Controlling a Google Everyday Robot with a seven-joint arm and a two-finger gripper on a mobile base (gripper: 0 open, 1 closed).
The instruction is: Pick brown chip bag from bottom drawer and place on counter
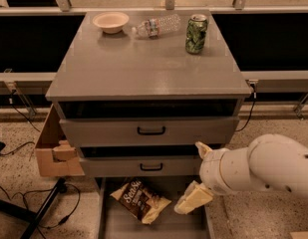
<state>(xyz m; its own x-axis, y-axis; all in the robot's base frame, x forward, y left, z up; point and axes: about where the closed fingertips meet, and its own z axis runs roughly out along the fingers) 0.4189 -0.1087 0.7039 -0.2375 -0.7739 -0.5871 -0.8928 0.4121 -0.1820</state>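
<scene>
Down in the pulled-out, flat-floored grey bottom drawer [186, 229], the crinkly dark brown chip bag [140, 200] is lying flat, its long axis running from far left to near right. The robot's cream two-fingered claw [191, 179] is hovering just right of it, fingers spread apart and gripping nothing, the lower finger nearing the bag's near-right corner.

Grey counter [143, 68] carrying, at its far edge, a pale bowl [110, 21], a plastic bottle [156, 26] on its side and an upright green can [196, 34]. Below, the bottom drawer [158, 229] holds the brown chip bag [139, 200]. The gripper [189, 178], fingers spread, is just right of it.
</scene>
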